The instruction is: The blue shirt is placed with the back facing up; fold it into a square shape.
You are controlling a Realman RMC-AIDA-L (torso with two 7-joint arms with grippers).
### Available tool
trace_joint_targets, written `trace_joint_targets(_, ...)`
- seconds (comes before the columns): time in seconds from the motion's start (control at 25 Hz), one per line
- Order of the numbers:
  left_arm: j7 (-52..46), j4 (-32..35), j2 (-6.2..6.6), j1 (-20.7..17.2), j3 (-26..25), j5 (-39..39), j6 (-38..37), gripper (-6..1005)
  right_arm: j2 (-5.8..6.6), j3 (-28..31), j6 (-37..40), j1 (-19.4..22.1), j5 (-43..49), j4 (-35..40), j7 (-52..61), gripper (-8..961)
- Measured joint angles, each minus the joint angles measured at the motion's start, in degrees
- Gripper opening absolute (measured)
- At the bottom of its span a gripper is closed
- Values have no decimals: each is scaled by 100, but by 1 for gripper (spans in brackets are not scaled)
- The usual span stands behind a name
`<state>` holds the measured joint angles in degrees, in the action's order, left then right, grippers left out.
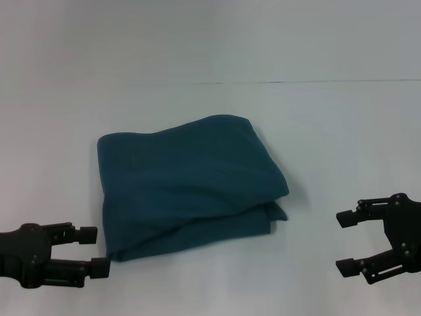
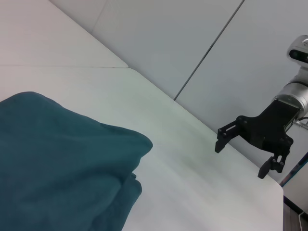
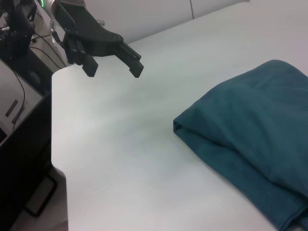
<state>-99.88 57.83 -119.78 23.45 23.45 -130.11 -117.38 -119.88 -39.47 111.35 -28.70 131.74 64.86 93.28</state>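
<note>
The blue shirt [image 1: 187, 181] lies folded into a thick, roughly square bundle in the middle of the white table, its layered edges showing at the near right corner. It also shows at the left of the left wrist view [image 2: 57, 168] and the right of the right wrist view [image 3: 255, 130]. My left gripper [image 1: 92, 250] hovers open at the near left, just off the shirt's near left corner, holding nothing. My right gripper [image 1: 347, 242] stands open at the near right, well apart from the shirt. Each wrist view shows the other arm's gripper: the right one [image 2: 243, 156] and the left one [image 3: 113, 62].
The white table [image 1: 329, 131] runs back to a seam line ahead of a pale wall. In the right wrist view, dark equipment with cables [image 3: 17, 57] stands beyond the table's rounded corner [image 3: 55, 163].
</note>
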Motion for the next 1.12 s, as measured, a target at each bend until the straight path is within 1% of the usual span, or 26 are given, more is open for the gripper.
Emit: trace_joint_targets(1.12, 3, 0, -1, -14, -1, -4, 14, 948, -3, -117, -141, -57, 1, -2, -100, 940)
